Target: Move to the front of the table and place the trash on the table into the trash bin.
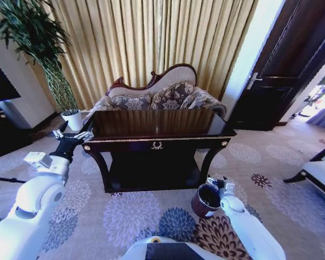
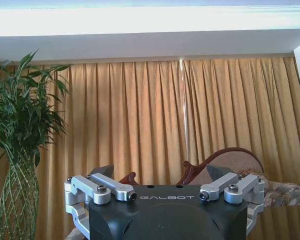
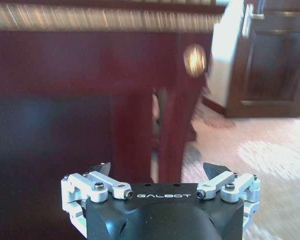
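Note:
The table stands straight ahead, near-black and glossy, with gold trim and a gold emblem on its front. Its leg shows close up in the right wrist view. The trash is out of view. On the carpet by the table's right front leg sits the trash bin, a dark maroon bucket with a black inside. My right gripper hangs open just over the bin's right rim. At the table's left front corner my left gripper is raised and open, holding nothing.
A patterned sofa stands behind the table, against gold curtains. A tall plant in a white pot is at the back left, a dark cabinet at the left, a dark door at the back right. A bench juts in at the right.

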### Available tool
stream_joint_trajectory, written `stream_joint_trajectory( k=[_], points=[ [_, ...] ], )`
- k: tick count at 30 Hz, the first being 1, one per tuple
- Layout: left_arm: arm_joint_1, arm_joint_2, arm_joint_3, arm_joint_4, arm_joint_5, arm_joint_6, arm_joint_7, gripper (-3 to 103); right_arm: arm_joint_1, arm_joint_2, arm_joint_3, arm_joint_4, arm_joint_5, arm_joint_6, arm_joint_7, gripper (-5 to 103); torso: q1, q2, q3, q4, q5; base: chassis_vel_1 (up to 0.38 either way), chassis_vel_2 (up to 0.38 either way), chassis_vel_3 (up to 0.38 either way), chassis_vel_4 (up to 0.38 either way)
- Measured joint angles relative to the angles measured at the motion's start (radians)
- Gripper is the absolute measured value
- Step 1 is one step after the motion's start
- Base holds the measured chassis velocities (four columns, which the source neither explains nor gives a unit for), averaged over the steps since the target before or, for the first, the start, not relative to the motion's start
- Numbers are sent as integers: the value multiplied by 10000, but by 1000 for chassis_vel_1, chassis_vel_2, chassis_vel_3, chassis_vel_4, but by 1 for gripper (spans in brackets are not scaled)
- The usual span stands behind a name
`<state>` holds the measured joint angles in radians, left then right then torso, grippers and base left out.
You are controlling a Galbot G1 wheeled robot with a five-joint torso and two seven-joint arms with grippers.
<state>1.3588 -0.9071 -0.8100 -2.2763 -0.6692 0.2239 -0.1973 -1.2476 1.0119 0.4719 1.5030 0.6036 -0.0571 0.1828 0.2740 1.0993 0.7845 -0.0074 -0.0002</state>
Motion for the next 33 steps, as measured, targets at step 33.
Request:
stream_joint_trajectory(
  k=[33],
  points=[
    [126,-565,135,-354,18,1747,-1180,100,-2172,-1459,2493,7864,1656,-2001,539,100,0,1,0,0,1,0,0,0,0]
  ],
)
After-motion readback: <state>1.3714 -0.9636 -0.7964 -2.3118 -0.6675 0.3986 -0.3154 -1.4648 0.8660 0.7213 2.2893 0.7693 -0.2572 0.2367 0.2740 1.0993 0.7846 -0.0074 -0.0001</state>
